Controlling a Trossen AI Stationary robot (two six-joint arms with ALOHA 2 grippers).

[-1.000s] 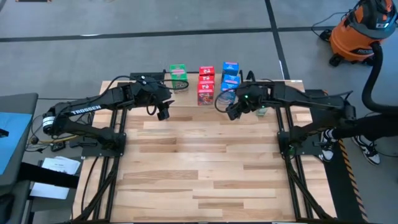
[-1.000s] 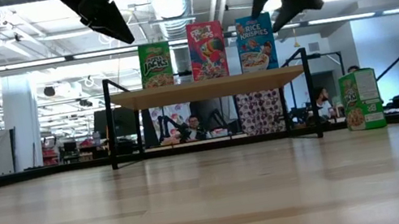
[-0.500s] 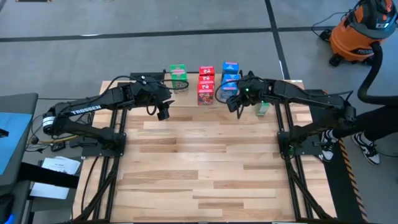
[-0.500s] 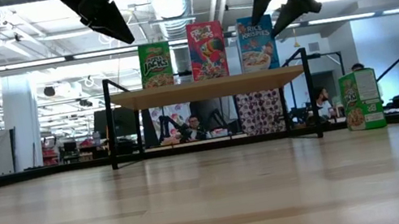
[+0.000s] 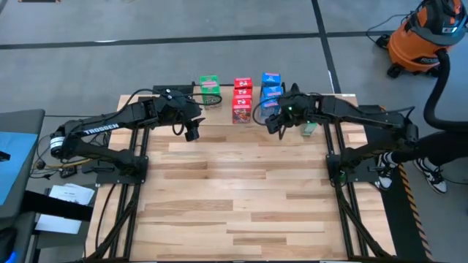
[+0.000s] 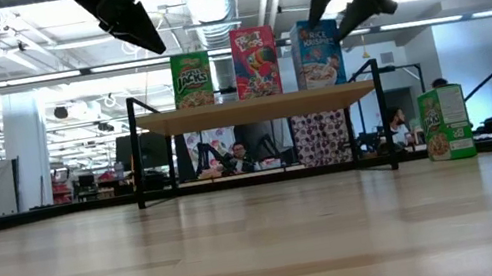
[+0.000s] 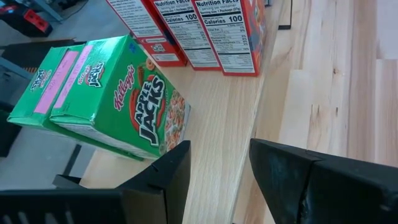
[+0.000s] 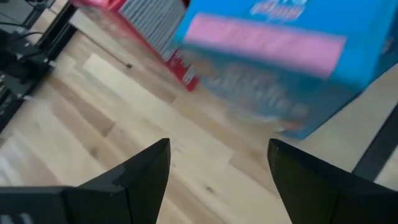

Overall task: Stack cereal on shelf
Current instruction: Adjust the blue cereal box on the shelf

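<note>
The shelf (image 6: 256, 107) stands at the table's far edge. On its top stand green cereal boxes (image 5: 210, 89) (image 7: 118, 99), red ones (image 5: 243, 101) (image 7: 205, 28) and blue ones (image 5: 270, 88) (image 6: 316, 52). One more green box (image 6: 447, 123) stands on the table to the right of the shelf (image 5: 309, 129). My left gripper (image 5: 191, 131) hovers open in front of the green boxes, nothing between its fingers (image 7: 217, 174). My right gripper (image 5: 273, 123) hovers open just in front of the blue boxes (image 8: 273, 56), its fingers (image 8: 217, 168) apart from them.
The wide slatted tabletop (image 5: 234, 190) lies bare in front of the shelf. Both arms reach in from the sides above it. An orange shop vacuum (image 5: 424, 36) stands on the floor beyond the table's far right corner.
My right gripper has swung a little toward the far edge and the blue boxes, turning slightly, and has stayed open. The front blue box now stands a little askew on the shelf.
</note>
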